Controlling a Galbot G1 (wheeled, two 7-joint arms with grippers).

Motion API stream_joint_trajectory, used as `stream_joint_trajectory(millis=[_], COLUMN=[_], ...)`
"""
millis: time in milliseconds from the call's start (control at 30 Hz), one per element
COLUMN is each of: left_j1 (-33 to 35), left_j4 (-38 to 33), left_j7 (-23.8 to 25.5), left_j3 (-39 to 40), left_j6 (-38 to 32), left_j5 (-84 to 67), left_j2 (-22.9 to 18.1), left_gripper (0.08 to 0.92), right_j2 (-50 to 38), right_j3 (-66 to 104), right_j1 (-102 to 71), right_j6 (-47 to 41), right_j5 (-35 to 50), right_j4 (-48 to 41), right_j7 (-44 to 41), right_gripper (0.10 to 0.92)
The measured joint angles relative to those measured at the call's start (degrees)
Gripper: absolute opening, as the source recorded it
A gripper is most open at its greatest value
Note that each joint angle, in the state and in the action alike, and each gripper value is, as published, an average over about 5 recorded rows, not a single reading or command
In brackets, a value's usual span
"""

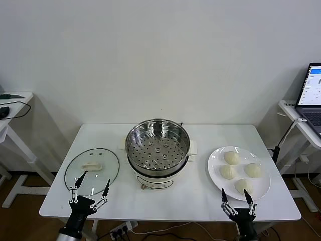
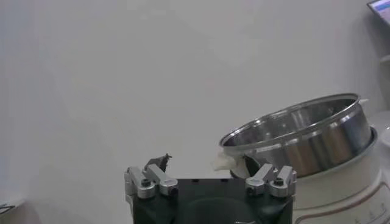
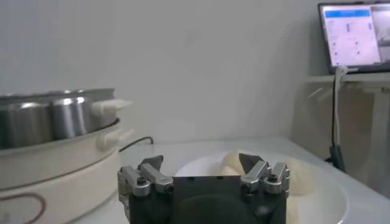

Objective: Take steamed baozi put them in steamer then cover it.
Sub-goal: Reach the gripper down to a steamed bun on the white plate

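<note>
The steamer (image 1: 157, 147), a shiny steel pot with a perforated tray on a cream base, stands mid-table with nothing on the tray. Several cream-white baozi (image 1: 232, 157) lie on a white plate (image 1: 214, 163) to its right. The glass cover (image 1: 92, 170) with a white handle lies flat on the table to its left. My left gripper (image 1: 90, 188) is open high in the air in front of the cover. My right gripper (image 1: 234, 197) is open in the air in front of the plate. The steamer shows in the left wrist view (image 2: 304, 140) and the right wrist view (image 3: 55, 122); the plate shows there too (image 3: 329, 195).
A laptop (image 1: 312, 95) sits on a side table at the right, with a cable hanging from it. Another side table (image 1: 12, 108) stands at the left. A power strip (image 1: 120, 230) lies on the floor under the table's front edge.
</note>
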Motion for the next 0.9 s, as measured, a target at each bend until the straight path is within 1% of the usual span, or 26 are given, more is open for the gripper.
stream_joint_trajectory(millis=[167, 300, 433, 567, 633, 733, 900], left_j1=[0.2, 0.4, 0.7, 0.8, 1.0, 1.3, 1.6], left_j4=[-0.6, -0.8, -1.0, -1.2, -1.3, -1.6, -1.8], left_j7=[-0.1, -0.2, -0.3, -0.4, -0.4, -0.5, -0.6], left_j3=[0.2, 0.3, 0.2, -0.3, -0.5, -0.7, -1.0], left_j6=[0.0, 0.2, 0.6, 0.7, 0.7, 0.7, 0.7], left_j5=[0.3, 0.7, 1.0, 1.2, 1.2, 1.2, 1.3], left_j2=[0.0, 0.0, -0.1, -0.3, -0.4, -0.5, -0.8], left_gripper=[0.823, 0.823, 0.823, 0.823, 0.823, 0.823, 0.823], right_j2=[-2.8, -6.5, -10.6, -14.1, -15.8, -18.4, -22.0], right_j3=[0.8, -0.1, -3.4, -8.4, -11.2, -15.8, -24.0], right_j1=[6.0, 14.9, 25.9, 37.3, 42.7, 49.9, 60.9], right_j6=[-4.7, -9.9, -14.1, -17.0, -18.3, -19.8, -19.9], right_j5=[1.7, 4.7, 8.6, 12.2, 13.1, 12.6, 6.4], right_j4=[-0.9, -3.8, -9.1, -16.6, -20.7, -26.7, -36.3], right_j7=[1.3, 2.5, 2.4, -0.1, -2.8, -9.3, -25.9], right_gripper=[0.823, 0.823, 0.823, 0.823, 0.823, 0.823, 0.823])
